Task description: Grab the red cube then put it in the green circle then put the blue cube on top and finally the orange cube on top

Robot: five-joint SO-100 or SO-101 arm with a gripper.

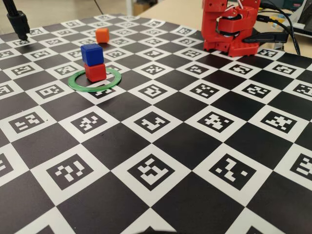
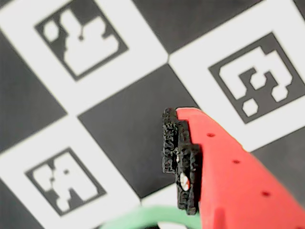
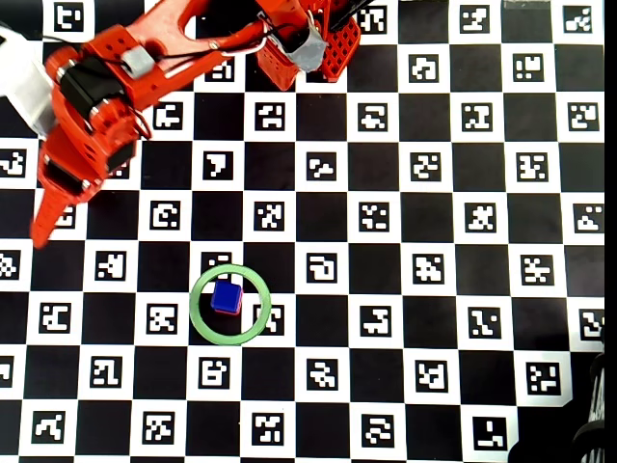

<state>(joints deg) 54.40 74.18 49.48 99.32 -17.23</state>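
The blue cube (image 1: 91, 53) sits squarely on the red cube (image 1: 95, 72), and the pair stands inside the green circle (image 1: 78, 83), toward its far side in the fixed view. From above, the overhead view shows only the blue cube (image 3: 228, 296) with a thin red sliver of the red cube (image 3: 229, 311) along its lower edge, both within the green circle (image 3: 200, 318). The orange cube (image 1: 102, 35) lies alone on the desk (image 1: 161, 161) well beyond the stack in the fixed view; the overhead view does not show it, since the red arm (image 3: 106, 96) stretches over that part of the checkered marker board.

In the overhead view the arm reaches from its base at the top edge toward the left, and the pincer (image 3: 40, 231) points down the picture, well apart from the ring. The fixed view shows only the arm's base (image 1: 229, 29) at the far right, not the pincer. The wrist view shows one red finger (image 2: 238, 181) with a black pad (image 2: 178, 157) above the board and a blurred arc of the green circle (image 2: 143, 220) at the bottom edge; nothing lies against the pad. The other finger is outside that view, so whether the pincer is wide or narrow I cannot tell.
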